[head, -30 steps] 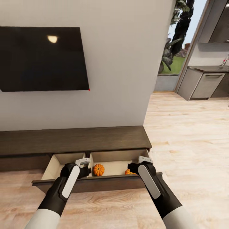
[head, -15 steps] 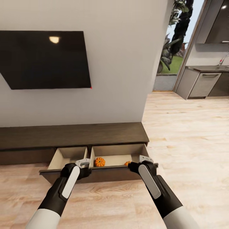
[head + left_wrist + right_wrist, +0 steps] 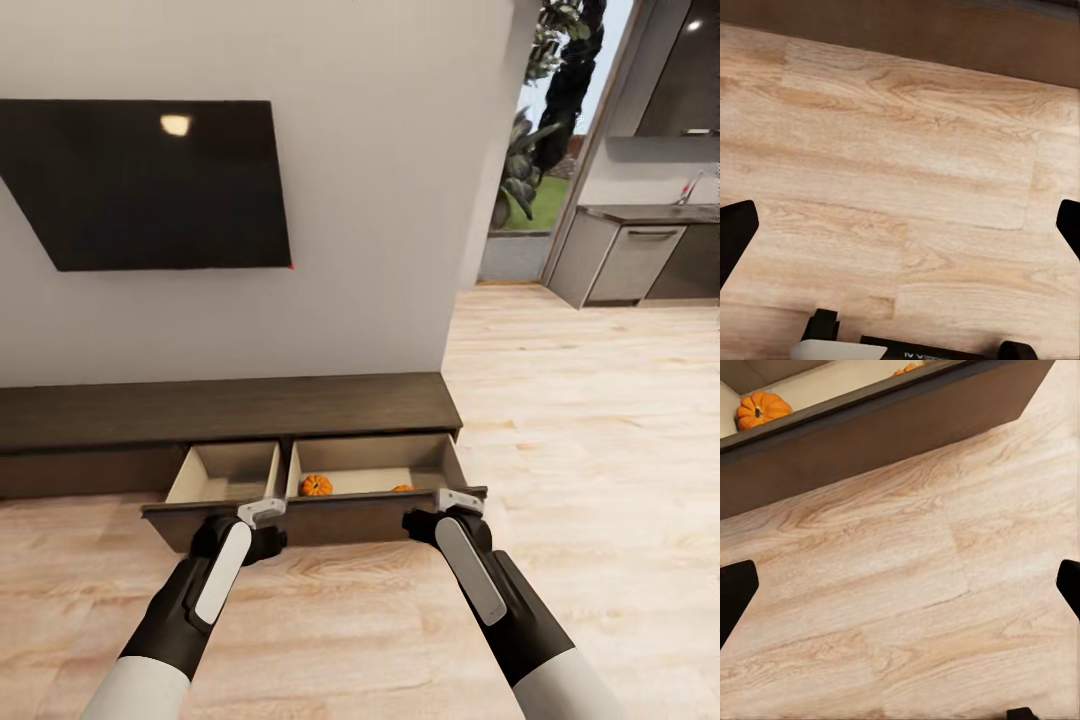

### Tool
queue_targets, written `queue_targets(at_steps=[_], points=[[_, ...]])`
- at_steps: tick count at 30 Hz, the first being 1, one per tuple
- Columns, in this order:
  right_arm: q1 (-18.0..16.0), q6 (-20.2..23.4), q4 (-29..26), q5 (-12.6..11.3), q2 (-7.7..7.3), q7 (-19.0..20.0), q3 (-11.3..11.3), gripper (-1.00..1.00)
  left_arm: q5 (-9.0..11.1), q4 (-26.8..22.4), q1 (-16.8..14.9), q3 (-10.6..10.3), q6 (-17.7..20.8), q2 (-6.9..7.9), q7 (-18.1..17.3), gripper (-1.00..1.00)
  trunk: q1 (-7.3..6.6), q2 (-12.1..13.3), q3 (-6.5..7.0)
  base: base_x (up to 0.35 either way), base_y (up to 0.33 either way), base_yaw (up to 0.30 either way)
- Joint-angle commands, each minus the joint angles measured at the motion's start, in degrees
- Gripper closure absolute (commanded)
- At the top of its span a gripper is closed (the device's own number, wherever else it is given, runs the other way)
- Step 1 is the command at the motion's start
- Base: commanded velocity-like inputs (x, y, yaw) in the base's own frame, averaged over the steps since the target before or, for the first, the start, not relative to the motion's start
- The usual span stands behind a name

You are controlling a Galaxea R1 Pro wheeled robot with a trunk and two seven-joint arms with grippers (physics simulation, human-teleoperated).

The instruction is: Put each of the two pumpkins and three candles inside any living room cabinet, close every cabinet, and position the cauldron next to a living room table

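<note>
From the head camera we see the long dark cabinet point(image 3: 230, 412) against the white wall, under a black television point(image 3: 150, 185); its right-hand drawer point(image 3: 315, 518) stands pulled out over the wooden floor point(image 3: 600, 450), with a divider splitting the pale interior in two; one pumpkin point(image 3: 317, 486) sits in the right compartment near the divider, and a second pumpkin point(image 3: 402, 489) peeks just above the drawer's front edge toward its right corner; our left gripper point(image 3: 262, 512) and right gripper point(image 3: 458, 500) hover just before the drawer front. From the left wrist we see floorboards, with the fingertips point(image 3: 735, 236) spread wide apart. From the right wrist the fingertips point(image 3: 736, 591) are likewise wide apart; beyond them lie the drawer front and both pumpkins.
</note>
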Motion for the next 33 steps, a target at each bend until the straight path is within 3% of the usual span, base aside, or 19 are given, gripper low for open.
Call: queue_targets(at_steps=[1,8,25,33], points=[[-0.1,0.1,0.0,-0.5,0.00,-0.6,0.1,-1.00,0.6,-0.1,0.0,0.0,0.1,0.02,0.6,-1.00,-0.03,-0.1,-0.06,-0.330,0.000,0.000],[-0.1,0.1,0.1,-0.5,0.00,-0.6,0.1,-1.00,0.2,-0.1,0.0,-0.1,0.1,0.02,0.6,-1.00,-0.03,-0.1,-0.06,-0.163,0.000,0.000],[-0.1,0.1,0.0,-0.5,-0.04,-0.5,0.2,-1.00,0.3,0.0,0.0,0.0,-0.2,0.17,0.9,-1.00,3.71,-6.9,-3.11,-0.004,0.000,0.000],[-0.1,-0.2,0.5,-0.3,0.00,-0.6,0.2,-1.00,-0.4,4.2,-0.1,-0.1,-0.8,0.22,0.9,-1.00,5.46,-10.1,-4.55,0.000,0.000,0.000]])
